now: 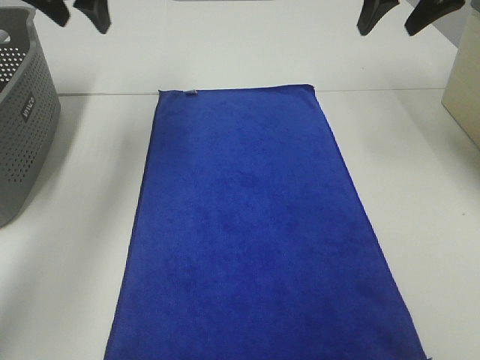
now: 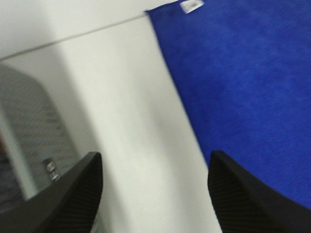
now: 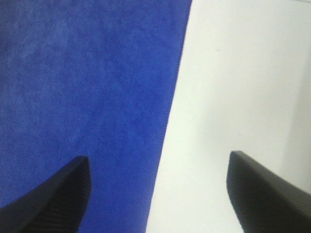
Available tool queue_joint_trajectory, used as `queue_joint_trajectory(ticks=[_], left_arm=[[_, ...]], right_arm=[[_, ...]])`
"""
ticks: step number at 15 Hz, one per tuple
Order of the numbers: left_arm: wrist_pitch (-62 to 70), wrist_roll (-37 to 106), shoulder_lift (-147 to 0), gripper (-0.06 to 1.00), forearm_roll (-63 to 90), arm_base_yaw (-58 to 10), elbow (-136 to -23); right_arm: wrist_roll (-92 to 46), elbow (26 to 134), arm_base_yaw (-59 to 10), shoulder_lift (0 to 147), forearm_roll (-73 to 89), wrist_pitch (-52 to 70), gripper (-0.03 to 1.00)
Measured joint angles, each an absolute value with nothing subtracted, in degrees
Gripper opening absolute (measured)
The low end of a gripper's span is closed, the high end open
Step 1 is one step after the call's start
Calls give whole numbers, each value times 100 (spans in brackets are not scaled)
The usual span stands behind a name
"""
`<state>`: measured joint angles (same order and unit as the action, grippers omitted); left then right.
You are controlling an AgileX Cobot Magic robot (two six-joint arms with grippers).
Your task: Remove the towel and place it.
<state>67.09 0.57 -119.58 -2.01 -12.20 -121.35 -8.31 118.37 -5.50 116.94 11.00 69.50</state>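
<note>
White desk under me, and the towel lies flat down its middle, far edge at the desk's back line. Grey basket stands well apart on my left. My left claw and right claw hang above the far corners, the left part open, the right open, both empty. The towel looks soft, light, floppy; I'd pinch those far corners, one by the white tag.
</note>
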Motion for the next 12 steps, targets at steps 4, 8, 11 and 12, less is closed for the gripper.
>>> queue_joint_trajectory(ticks=[4, 8, 11, 12], left_arm=[[6933, -315, -11499, 60, -756, -882, -12135], [6950, -206, -11087, 60, 0, -126, -11849], [6939, -183, -10050, 60, 0, -143, -10239], [6939, -327, -9523, 60, 0, -143, -9603]], right_arm=[[-441, 11837, 149, 11001, 1140, 6961, 77], [-355, 10926, 275, 10296, 1054, 6950, 77], [-355, 9288, 275, 8921, 1020, 6950, 77], [-355, 8697, 275, 8382, 1020, 6961, 77]])
